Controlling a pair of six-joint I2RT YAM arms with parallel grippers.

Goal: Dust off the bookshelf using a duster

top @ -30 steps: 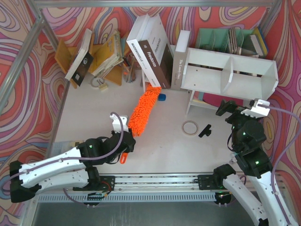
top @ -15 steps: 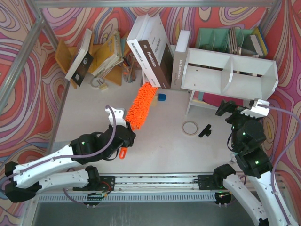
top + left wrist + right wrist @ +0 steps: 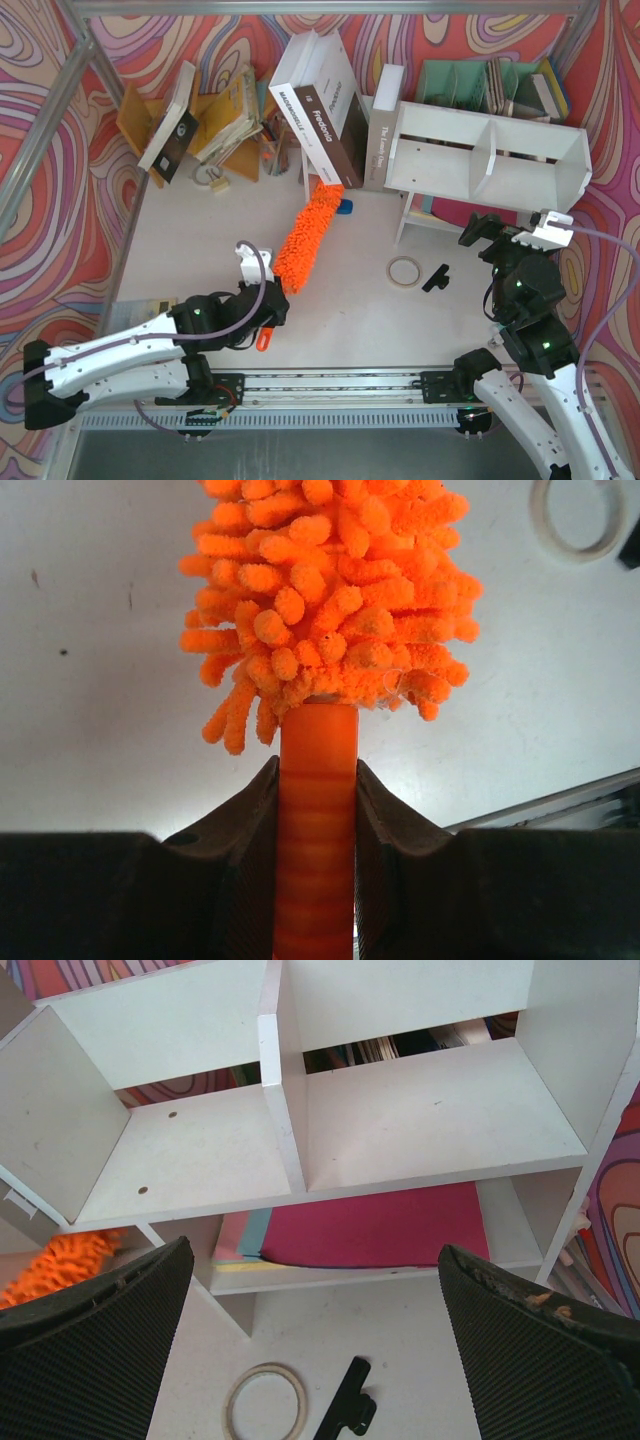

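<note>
The orange duster (image 3: 306, 236) lies slanted over the middle of the table, its fluffy head pointing up toward the leaning books. My left gripper (image 3: 267, 307) is shut on its smooth orange handle (image 3: 317, 810), just below the shaggy head (image 3: 325, 590), with both fingers pressed on the handle. The white bookshelf (image 3: 490, 150) stands at the back right, with two open compartments (image 3: 300, 1130) and coloured paper under it. My right gripper (image 3: 312, 1255) hangs open in front of the bookshelf with nothing between its fingers. In the top view the right gripper (image 3: 488, 238) is just below the shelf.
A tape ring (image 3: 404, 269) and a black clip (image 3: 436, 277) lie on the table between the duster and the right arm. Large books (image 3: 320, 105) lean at the back. A mint-green organizer (image 3: 480, 85) stands behind the shelf, and a wooden rack with books (image 3: 215, 125) at the back left.
Half a second ago the left arm had pushed the duster further toward the books. It has drawn back to about where it was a second ago. The right arm has not moved.
</note>
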